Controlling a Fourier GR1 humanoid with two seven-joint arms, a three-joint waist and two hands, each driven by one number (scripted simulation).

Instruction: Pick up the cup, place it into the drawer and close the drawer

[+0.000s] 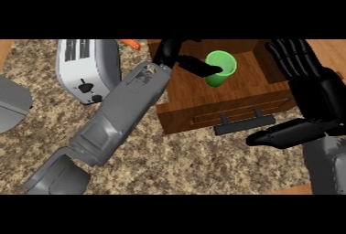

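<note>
Green cup [228, 65] at open drawer [202, 114], left robot hand [173, 51] open at its rim — right robot hand [307, 87] spread, alongside

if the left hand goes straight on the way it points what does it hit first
The green cup: the left hand points toward the view's right at it, a finger apparently already hooked on its rim. Beyond it lies the open drawer.

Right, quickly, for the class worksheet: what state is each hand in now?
Left hand: open at the green cup, a finger over its rim.
Right hand: open, holding nothing, resting at the view's right.
</note>
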